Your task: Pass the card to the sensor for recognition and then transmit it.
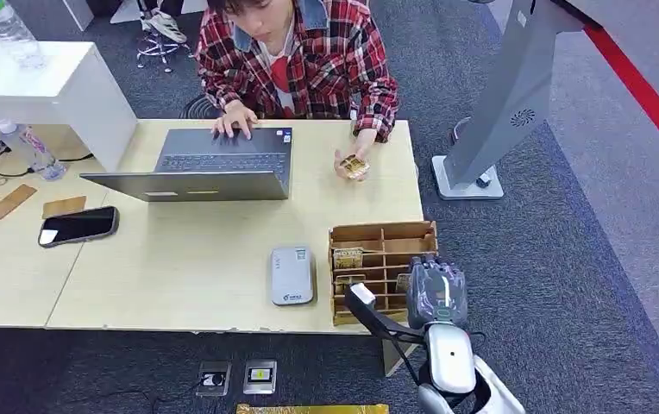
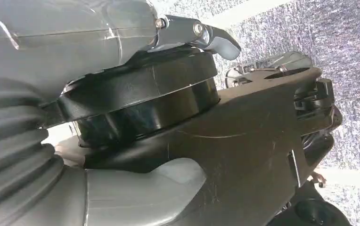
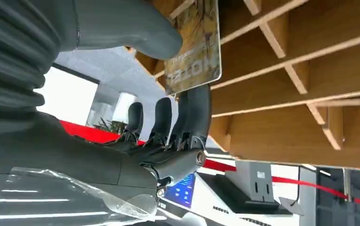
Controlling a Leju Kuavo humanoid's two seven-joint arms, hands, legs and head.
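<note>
Right hand (image 1: 436, 291) at lower right over the rack (image 1: 384, 269), thumb and fingers (image 3: 194, 115) pinching a card (image 3: 194, 44), left hand's (image 2: 121, 113) grip unclear.

A gold-brown printed card (image 3: 194, 44) stands in the wooden divided box (image 1: 384, 246) at the table's right front corner, beside the grey-white flat sensor (image 1: 292, 275) lying flat on the table.

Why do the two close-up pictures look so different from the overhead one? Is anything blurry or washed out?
Head view: even light, sharp, soft shadows on the pale wooden table. Right wrist view: the gold printed card is slightly soft beside the grey robot hand, and a bright patch behind is blown out. Left wrist view: crowded by close dark robot parts, with glare on clear plastic wrap.
</note>
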